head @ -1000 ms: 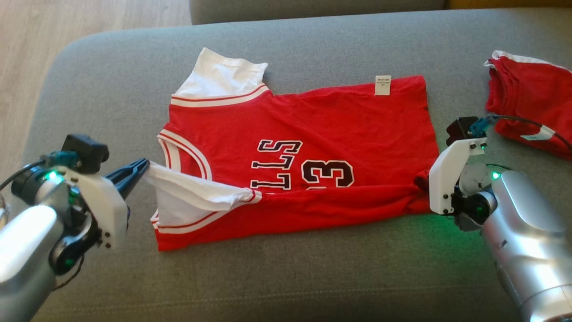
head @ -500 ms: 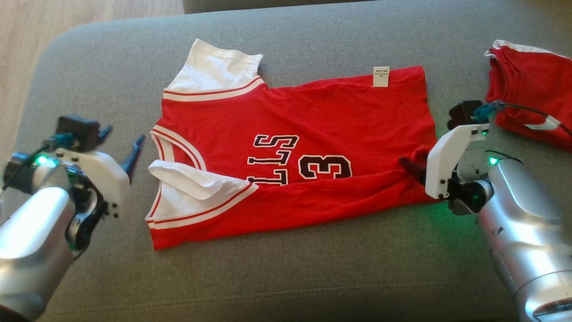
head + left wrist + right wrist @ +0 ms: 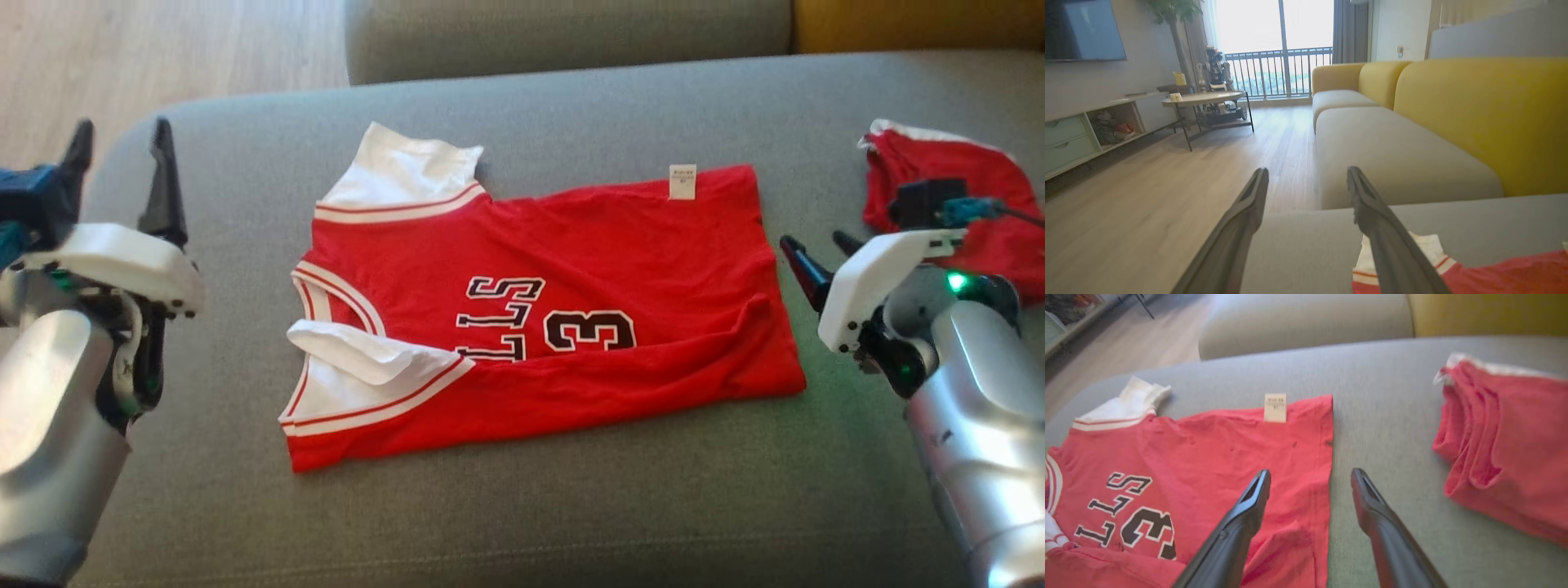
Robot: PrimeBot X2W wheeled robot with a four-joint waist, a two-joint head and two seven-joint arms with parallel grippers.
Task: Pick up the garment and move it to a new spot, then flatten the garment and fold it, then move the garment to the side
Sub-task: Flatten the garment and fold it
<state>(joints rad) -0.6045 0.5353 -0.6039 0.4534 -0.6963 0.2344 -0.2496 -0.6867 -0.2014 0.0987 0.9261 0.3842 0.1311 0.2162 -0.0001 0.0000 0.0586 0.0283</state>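
Centre of head view: one red jersey lay spread on grey cushion, white sleeve turned over at frame left. Second red garment, folded, upper right. Two grippers: left gripper upper left, well apart from jersey; right gripper just beside jersey's right edge. Both spread wide, holding nothing.
Left wrist view: added yellow sofa back and one round table; jersey corner lower right.
Right wrist view: one white label at jersey's upper hem, both garments in frame.

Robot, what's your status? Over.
Both grippers open: left gripper clear of jersey, right gripper beside its hem. Jersey on sofa, near edge folded over. Nothing obstructing; folded red garment apart, right.
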